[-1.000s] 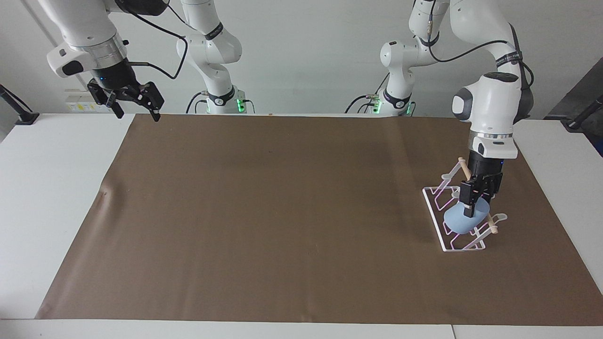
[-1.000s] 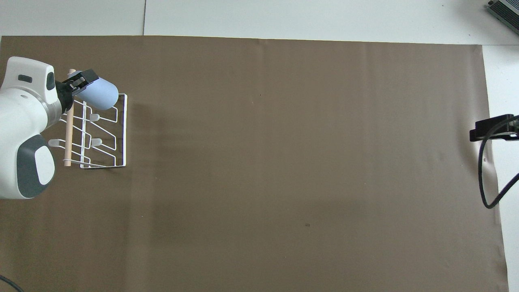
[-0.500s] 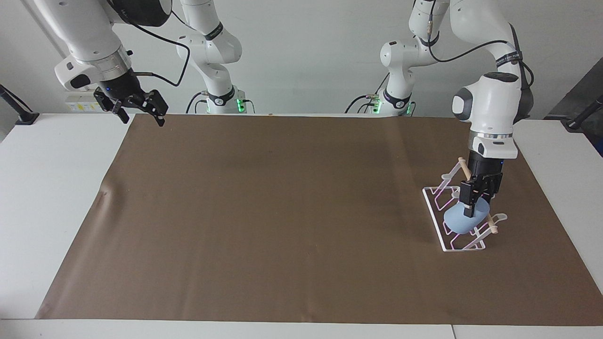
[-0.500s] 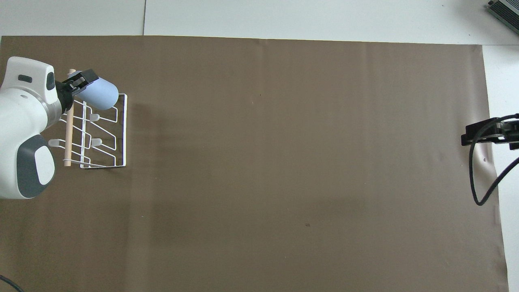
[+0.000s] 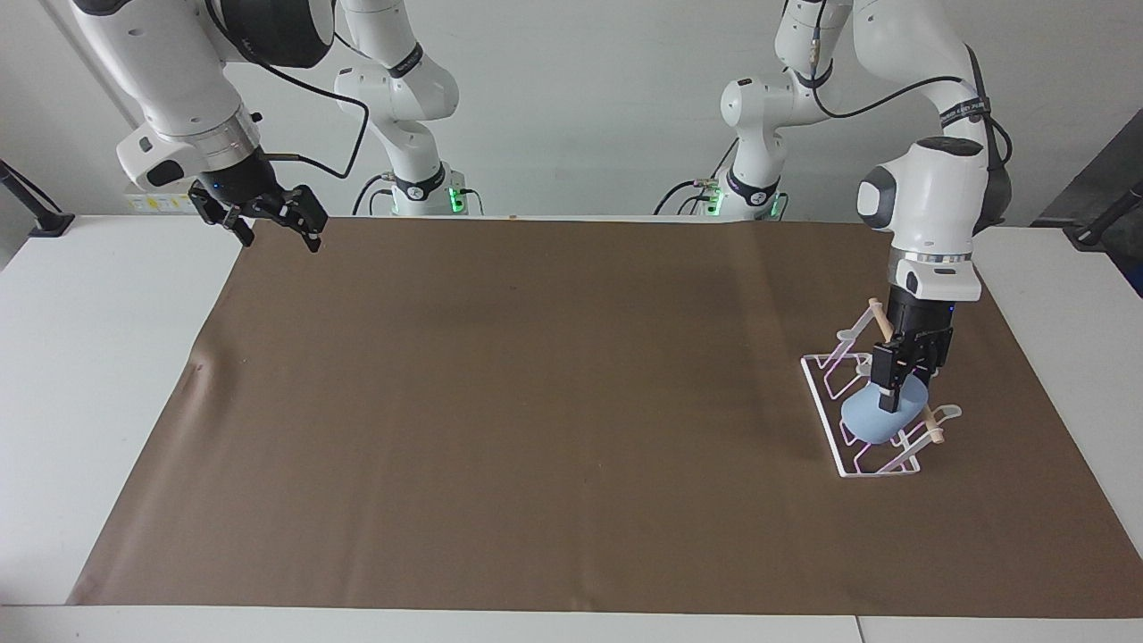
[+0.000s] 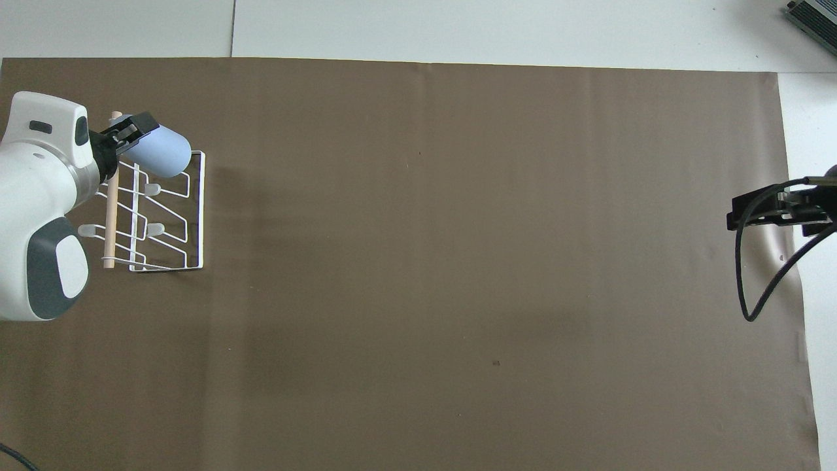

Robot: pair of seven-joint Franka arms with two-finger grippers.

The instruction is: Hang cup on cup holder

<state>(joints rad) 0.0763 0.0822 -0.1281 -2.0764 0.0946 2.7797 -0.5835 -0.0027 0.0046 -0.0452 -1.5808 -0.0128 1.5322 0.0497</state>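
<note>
From across the bench, the left gripper point(image 5: 896, 390) has its jaws clamped on the light-blue cup point(image 5: 880, 416), tilted on the white wire cup holder point(image 5: 835, 438) at four o'clock. The right gripper point(image 5: 275, 225) hangs at ten o'clock, jaws spread, holding nothing.

From overhead, cup point(image 6: 160, 152) and cup holder point(image 6: 196, 216) sit at nine o'clock; right gripper point(image 6: 771, 210) at three.

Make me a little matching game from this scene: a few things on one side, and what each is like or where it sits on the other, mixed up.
Things:
1. cup
2. cup holder
3. left gripper
4. right gripper

Descriptions:
A. open, raised over the brown mat's edge
B. white wire with a wooden rod
C. light blue, tilted on a prong
D. closed around the cup's body

Pairs: 1-C, 2-B, 3-D, 4-A
</note>
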